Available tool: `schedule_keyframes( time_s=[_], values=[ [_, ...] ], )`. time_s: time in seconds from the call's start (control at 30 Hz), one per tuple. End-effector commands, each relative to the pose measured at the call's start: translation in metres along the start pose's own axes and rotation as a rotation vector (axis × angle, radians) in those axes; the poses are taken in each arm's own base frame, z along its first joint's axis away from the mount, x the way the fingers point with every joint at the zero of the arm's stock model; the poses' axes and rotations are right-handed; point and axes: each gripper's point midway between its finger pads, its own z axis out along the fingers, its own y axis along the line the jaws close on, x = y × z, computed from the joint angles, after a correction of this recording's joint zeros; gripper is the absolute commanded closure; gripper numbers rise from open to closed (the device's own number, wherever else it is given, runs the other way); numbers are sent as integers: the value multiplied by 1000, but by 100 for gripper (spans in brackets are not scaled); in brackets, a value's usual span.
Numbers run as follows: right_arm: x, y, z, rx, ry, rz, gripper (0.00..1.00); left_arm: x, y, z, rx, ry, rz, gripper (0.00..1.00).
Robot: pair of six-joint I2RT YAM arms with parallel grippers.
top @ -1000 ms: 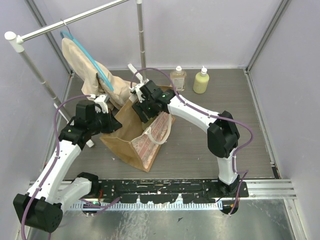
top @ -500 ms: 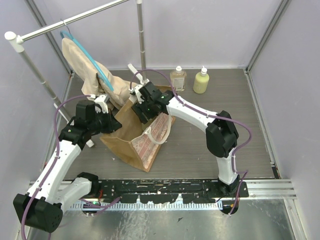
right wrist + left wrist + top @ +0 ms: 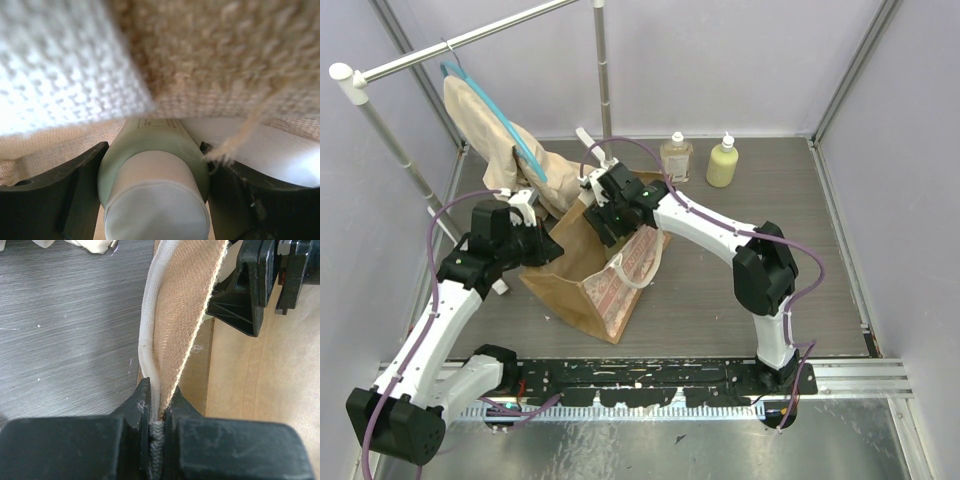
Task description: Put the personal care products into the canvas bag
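Now my right tool (image 3: 603, 215) hangs at the mouth of the canvas bag (image 3: 582, 288), clamping a yellow-green bottle (image 3: 155, 185).
Overhead, it has edged slightly further over the bag; an amber bottle (image 3: 676, 157) waits beyond it. Left wrist: my left tool (image 3: 159, 412) pinches the bag's rim. Right wrist: the clamped bottle sits beneath bag fabric, so release looks close.

No readable text, bottle (image 3: 150, 150) print blurred
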Motion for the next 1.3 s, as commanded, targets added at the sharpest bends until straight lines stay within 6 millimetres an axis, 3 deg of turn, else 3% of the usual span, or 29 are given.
schedule_keyframes(
  time_s=[0.0,0.27,0.4,0.47,0.53,0.67,0.8,1.03,1.27],
  values=[
    [-67,-21,-60,84,-211,11,25,-1,-5,-8,9,10,-1,100],
    [-100,-17,-114,67,-344,-13,2,0,-3,-7,2,17,-1,100],
    [-109,-18,-143,63,-399,-29,0,1,-3,-7,2,17,-2,100],
    [-113,-27,-156,81,-426,-12,0,1,-3,-7,0,16,-1,100],
    [-117,-48,-169,112,-459,29,0,1,-3,-8,0,16,-1,100],
    [-126,-115,-197,196,-537,132,0,1,-3,-8,-1,13,1,100],
    [-130,-180,-203,263,-559,203,0,1,-4,-9,1,14,0,100],
    [-98,-291,-171,451,-466,360,0,1,-1,-11,-16,6,8,99],
    [-61,-356,-130,538,-390,539,0,1,0,-11,-22,10,11,98]
  ],
)
